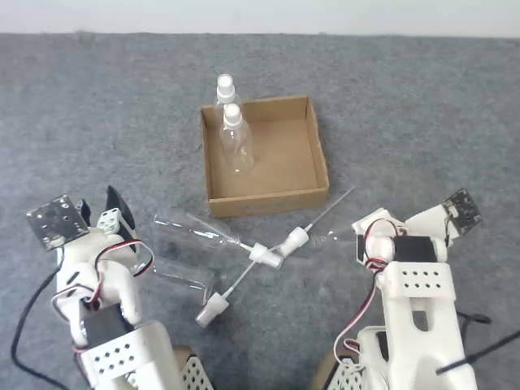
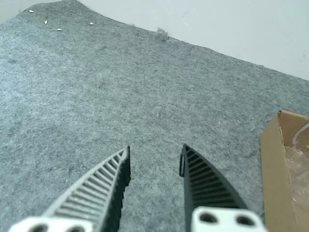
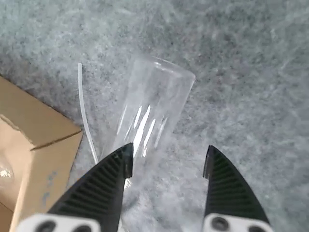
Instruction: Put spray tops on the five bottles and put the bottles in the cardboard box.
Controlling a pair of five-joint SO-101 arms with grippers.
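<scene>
2 capped bottles [image 1: 236, 145]: standing in cardboard box [image 1: 280, 162].
L gripper [image 2: 155, 146]: fingers partly open, empty, over grey mat [image 2: 145, 87].
R gripper [image 3: 169, 146]: fingers partly open, empty, over uncapped bottle [image 3: 154, 101] beside box.

we read this as a robotics lab bench. a grey felt mat [image 1: 422, 122] covers the table, with lint flecks [image 2: 161, 33] near its far edge; past that edge lies a plain pale surface [image 1: 260, 16]. the left arm [image 1: 97, 284] and right arm [image 1: 414, 284], small white units, sit at the near edge with bare red wiring [image 1: 374, 276] and an uncased circuit board [image 1: 55, 221]. on the felt: a cardboard box [image 1: 268, 201], clear bottles [image 1: 191, 229].
</scene>
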